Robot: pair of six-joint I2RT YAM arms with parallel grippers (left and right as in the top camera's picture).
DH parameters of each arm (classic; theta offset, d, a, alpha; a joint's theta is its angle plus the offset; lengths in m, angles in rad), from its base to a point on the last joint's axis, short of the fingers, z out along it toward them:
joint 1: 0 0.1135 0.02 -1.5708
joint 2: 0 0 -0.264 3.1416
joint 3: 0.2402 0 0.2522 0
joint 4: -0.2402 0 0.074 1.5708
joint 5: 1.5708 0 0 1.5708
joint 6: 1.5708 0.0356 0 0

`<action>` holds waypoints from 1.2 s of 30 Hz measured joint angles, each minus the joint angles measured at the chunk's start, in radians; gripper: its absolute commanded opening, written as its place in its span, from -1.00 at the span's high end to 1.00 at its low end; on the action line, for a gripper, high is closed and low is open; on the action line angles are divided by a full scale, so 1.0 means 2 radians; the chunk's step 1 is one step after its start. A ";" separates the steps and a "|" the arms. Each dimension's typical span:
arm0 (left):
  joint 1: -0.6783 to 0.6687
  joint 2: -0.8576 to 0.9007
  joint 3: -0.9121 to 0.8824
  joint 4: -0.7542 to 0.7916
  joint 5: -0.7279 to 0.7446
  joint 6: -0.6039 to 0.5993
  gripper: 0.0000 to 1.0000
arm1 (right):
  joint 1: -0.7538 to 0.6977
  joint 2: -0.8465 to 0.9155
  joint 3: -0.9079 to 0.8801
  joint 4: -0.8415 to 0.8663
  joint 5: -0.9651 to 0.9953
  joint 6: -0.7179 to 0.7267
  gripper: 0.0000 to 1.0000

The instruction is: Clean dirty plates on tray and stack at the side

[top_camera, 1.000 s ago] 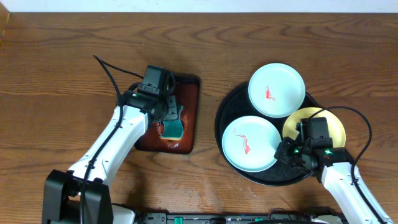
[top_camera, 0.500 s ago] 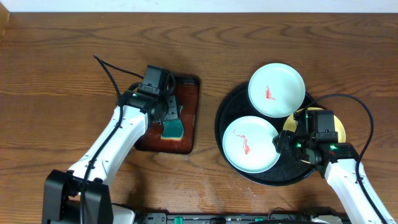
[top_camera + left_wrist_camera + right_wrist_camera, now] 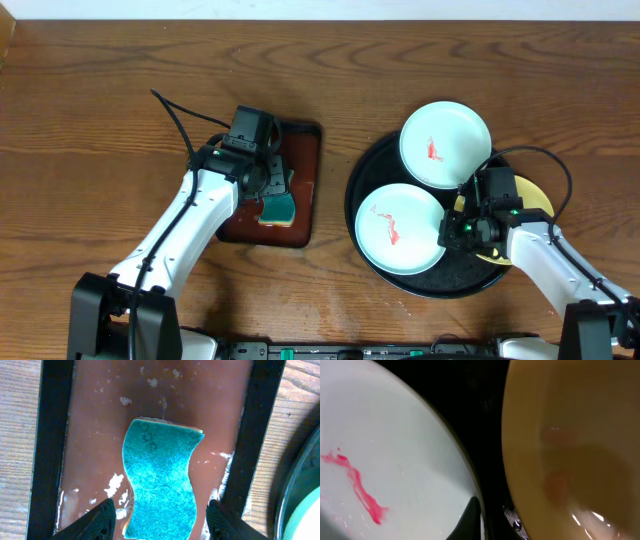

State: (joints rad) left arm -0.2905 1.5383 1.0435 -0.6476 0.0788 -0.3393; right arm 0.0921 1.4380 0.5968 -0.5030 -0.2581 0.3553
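Two red-smeared white plates [image 3: 445, 143], one yellow plate [image 3: 537, 197], on a black tray [image 3: 356, 190].
Right gripper [image 3: 458, 233] jaws together beside the yellow plate (arm covers much of it); left gripper [image 3: 162, 522] jaws apart over a sponge [image 3: 160, 465].

Crowded tray, open wood beside it.
The large round glossy black tray [image 3: 353, 205] is covered by a far white round plate [image 3: 445, 145], a near white round plate [image 3: 402, 230] and a pale yellow plate [image 3: 537, 195]; the narrow black strip between the near white plate and the yellow one is taken by the right gripper [image 3: 453, 233], its tip closed. Raised dark rims of the rectangular reddish-brown tray [image 3: 303, 160] flank the left gripper [image 3: 265, 200], spread wide of a teal sponge [image 3: 281, 208]. Bare wooden table [image 3: 100, 100] separates the trays.
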 measured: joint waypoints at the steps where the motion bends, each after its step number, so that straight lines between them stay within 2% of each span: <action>1: 0.000 0.000 0.000 0.000 0.000 0.000 -0.18 | 0.000 0.002 0.001 0.003 -0.002 0.000 0.98; 9: 0.000 0.014 0.000 0.002 0.009 0.000 -0.18 | 0.000 0.010 0.000 0.040 -0.007 0.010 0.98; 14: 0.000 0.073 0.000 0.018 0.031 0.000 -0.14 | 0.000 0.010 0.000 0.040 -0.007 0.014 0.98; 17: 0.000 0.116 0.000 0.034 0.037 -0.001 0.09 | 0.000 0.010 0.000 0.040 -0.007 0.014 0.98; 18: 0.000 0.125 0.000 0.037 0.038 0.001 0.24 | 0.000 0.010 0.000 0.040 -0.007 0.014 0.98; 20: 0.001 0.131 0.003 0.039 0.037 -0.003 0.73 | 0.000 0.010 0.000 0.040 -0.007 0.014 0.97; 21: 0.001 0.133 0.003 0.039 0.035 -0.002 0.85 | 0.000 0.010 0.000 0.040 -0.006 0.014 0.98; 28: 0.005 0.136 0.009 0.030 0.032 0.000 0.85 | 0.000 0.010 0.000 0.040 -0.006 0.014 0.98; 36: 0.003 0.133 0.037 -0.017 0.030 0.005 0.85 | 0.000 0.010 0.000 0.040 -0.006 0.015 0.97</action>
State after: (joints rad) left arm -0.2852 1.8038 1.1168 -0.6819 0.1394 -0.3298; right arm 0.0929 1.4578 0.5976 -0.4229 -0.2703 0.3847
